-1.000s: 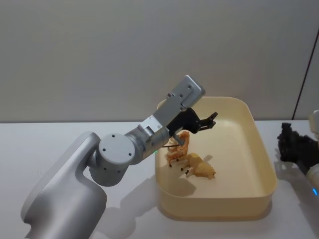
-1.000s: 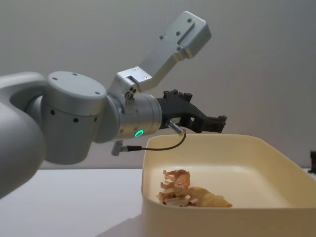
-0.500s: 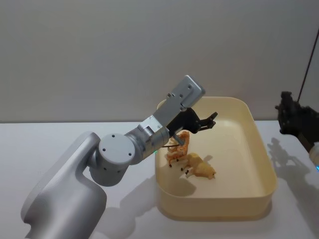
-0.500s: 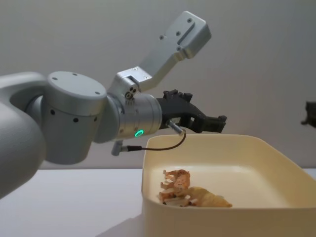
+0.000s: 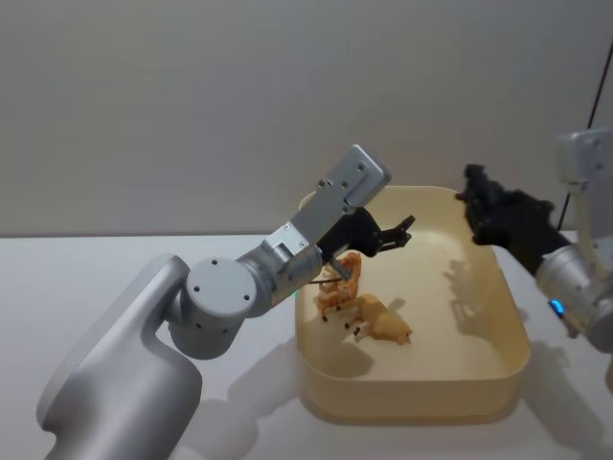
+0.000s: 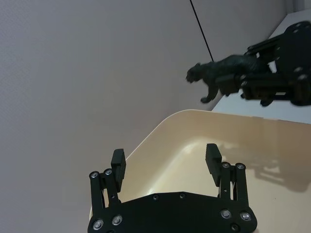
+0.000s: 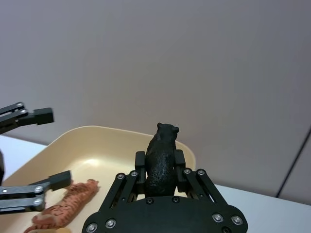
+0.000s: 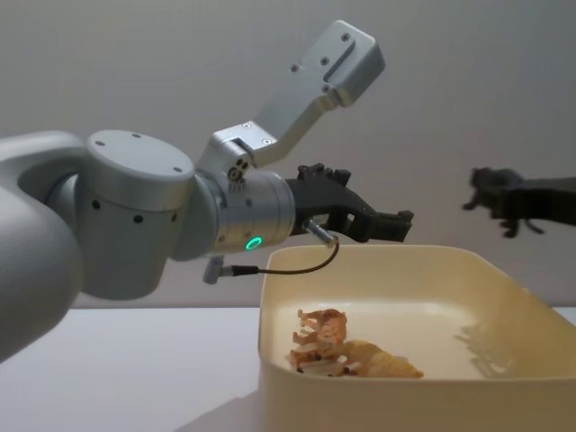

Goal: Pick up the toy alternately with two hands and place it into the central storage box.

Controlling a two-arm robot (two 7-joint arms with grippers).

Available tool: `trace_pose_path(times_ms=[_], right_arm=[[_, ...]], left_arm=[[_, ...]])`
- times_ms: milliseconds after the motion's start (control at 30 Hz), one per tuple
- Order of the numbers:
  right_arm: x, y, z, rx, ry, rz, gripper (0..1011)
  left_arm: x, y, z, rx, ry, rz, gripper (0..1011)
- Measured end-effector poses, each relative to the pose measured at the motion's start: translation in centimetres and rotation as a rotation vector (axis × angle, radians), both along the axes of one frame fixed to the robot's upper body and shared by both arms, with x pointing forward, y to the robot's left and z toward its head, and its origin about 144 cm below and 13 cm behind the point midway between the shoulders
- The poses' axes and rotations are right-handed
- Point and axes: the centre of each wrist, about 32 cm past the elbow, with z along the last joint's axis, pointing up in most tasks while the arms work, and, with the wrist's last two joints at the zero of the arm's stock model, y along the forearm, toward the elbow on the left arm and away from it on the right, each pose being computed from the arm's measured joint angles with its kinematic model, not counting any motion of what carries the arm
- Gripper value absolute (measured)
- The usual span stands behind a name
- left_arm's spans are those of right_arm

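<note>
Gripping a black toy animal between its fingers, the right pincer hangs above the cream storage box at its right rim; the left pincer, fingers apart and empty, hovers over two orange toy animals lying inside.

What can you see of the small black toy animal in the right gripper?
The small black toy animal is a matte, dark four-legged figure, panther- or bear-like, apparently moulded plastic. It has a rounded head with small ears, and its legs hang free. The right gripper is shut on its body, one finger on each flank. It hangs in the air above the far right part of the cream-yellow plastic storage tub, touching nothing else.
</note>
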Motion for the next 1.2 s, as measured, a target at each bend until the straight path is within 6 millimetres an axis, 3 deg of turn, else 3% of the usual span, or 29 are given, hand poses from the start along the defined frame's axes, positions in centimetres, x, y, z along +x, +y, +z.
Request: trace_pose_path(times_ms=[133, 300, 500, 800, 933, 1200], right_arm=[[0.6, 1.0, -0.1, -0.002, 0.021, 0.035, 324], [1.1, 1.9, -0.1, -0.006, 0.039, 0.068, 448], [1.5, 2.6, -0.1, -0.008, 0.052, 0.092, 676], [1.6, 2.4, 0.0, -0.007, 0.047, 0.091, 937], [1.4, 2.0, 0.1, 0.003, 0.035, 0.080, 998], [0.8, 1.0, 0.4, 0.027, 0.023, 0.059, 1001]], left_arm=[[0.0, 0.0, 0.0, 0.000, 0.000, 0.000, 1001], [0.0, 0.0, 0.0, 0.000, 0.000, 0.000, 1001], [0.0, 0.0, 0.0, 0.000, 0.000, 0.000, 1001], [0.0, 0.0, 0.0, 0.000, -0.001, 0.003, 1001], [0.0, 0.0, 0.0, 0.000, 0.000, -0.001, 1001], [0.0, 0.0, 0.0, 0.000, 0.000, -0.001, 1001]])
